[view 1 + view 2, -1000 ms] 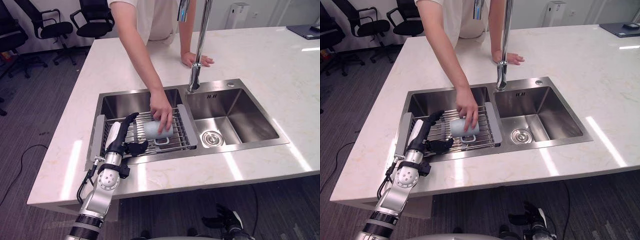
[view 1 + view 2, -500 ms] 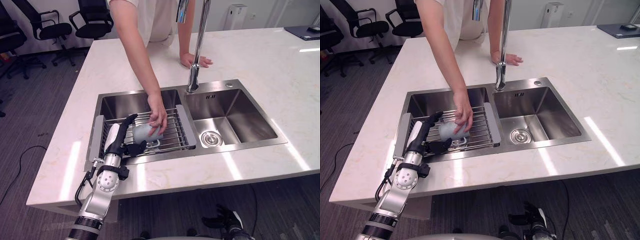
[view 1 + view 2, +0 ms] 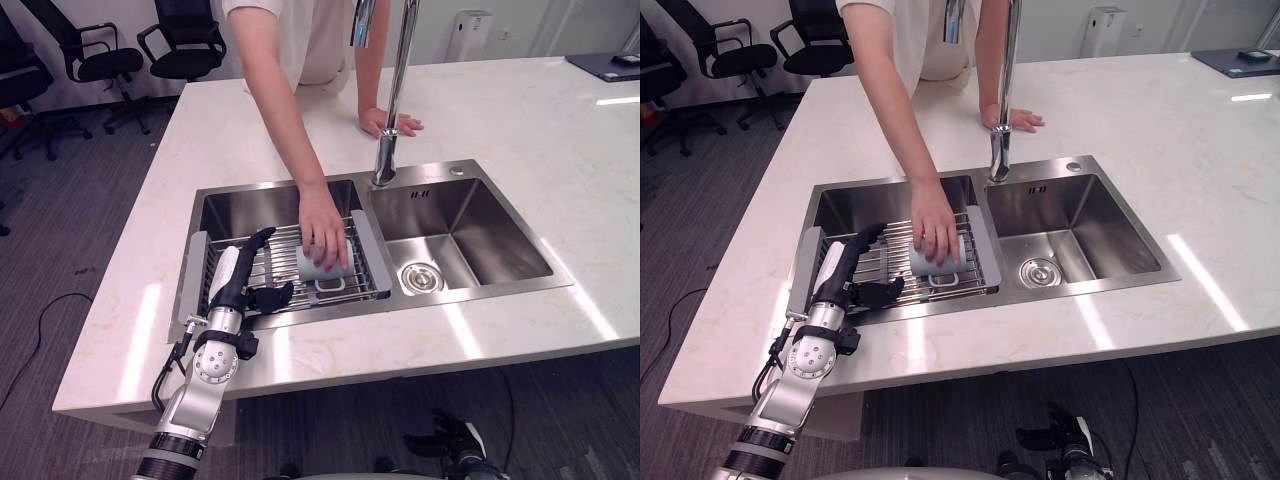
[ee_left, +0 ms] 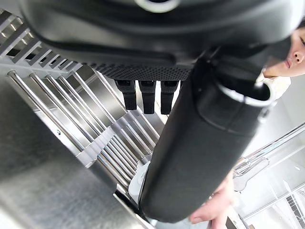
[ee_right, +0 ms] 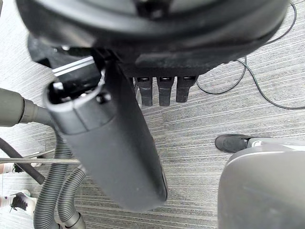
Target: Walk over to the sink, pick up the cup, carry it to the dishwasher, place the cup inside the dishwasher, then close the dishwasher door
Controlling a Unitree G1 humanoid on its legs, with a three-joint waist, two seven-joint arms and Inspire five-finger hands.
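Item one: my left hand (image 3: 240, 281), over the left end of the wire rack (image 3: 283, 250), fingers straight and released, grasping nothing, thumb standing out towards the cup. Item two: the cup (image 3: 326, 270), pale blue, lying on its side at the right end of the rack with its handle towards the sink's front edge. It is just beside my thumb tip; I cannot tell whether they touch. Item three: a person's hand (image 3: 325, 225), reaching from the far side of the counter (image 3: 560, 130) and resting on top of the cup. The person's other hand (image 3: 408, 125) lies flat on the counter behind the tap (image 3: 384, 160). Item four: the sink (image 3: 480, 215), steel, two basins set in the counter. The rack spans the left basin; the right basin holds a round drain (image 3: 422, 277). Item five: my right hand (image 5: 157, 38), hanging low over grey floor, fingers relaxed, holding nothing. Item six: black office chairs (image 3: 190, 45) beyond the counter's far left corner.
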